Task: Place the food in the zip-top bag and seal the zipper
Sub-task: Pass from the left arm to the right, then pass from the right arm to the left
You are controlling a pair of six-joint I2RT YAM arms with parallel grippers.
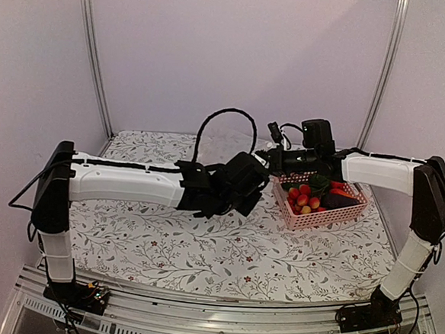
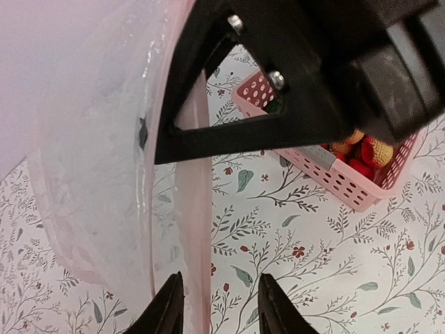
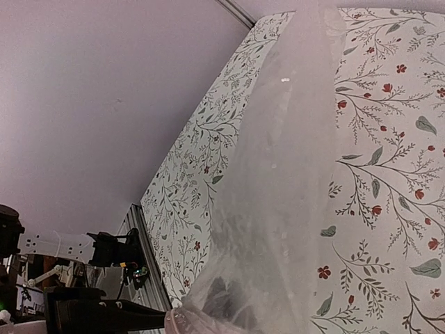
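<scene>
The clear zip-top bag (image 2: 97,181) hangs above the table. Its pinkish zipper strip (image 2: 193,209) runs down between my left gripper's (image 2: 219,309) fingers, which are open and apart. My right gripper (image 2: 165,130) is shut on the bag's upper edge. In the right wrist view the bag (image 3: 292,174) covers the centre of the frame and dark finger shapes show through it. The food lies in the pink basket (image 1: 334,214): red-yellow fruits (image 1: 303,197), a dark eggplant (image 1: 342,200), a dark green item (image 1: 318,182). In the top view both grippers meet left of the basket, left (image 1: 253,186), right (image 1: 275,160).
The floral table cover (image 1: 201,250) spreads under both arms. The pink basket (image 2: 348,184) stands at the right, close behind the right gripper. Purple walls and metal corner posts (image 1: 93,51) enclose the back and sides. A black cable (image 1: 226,114) loops above the left wrist.
</scene>
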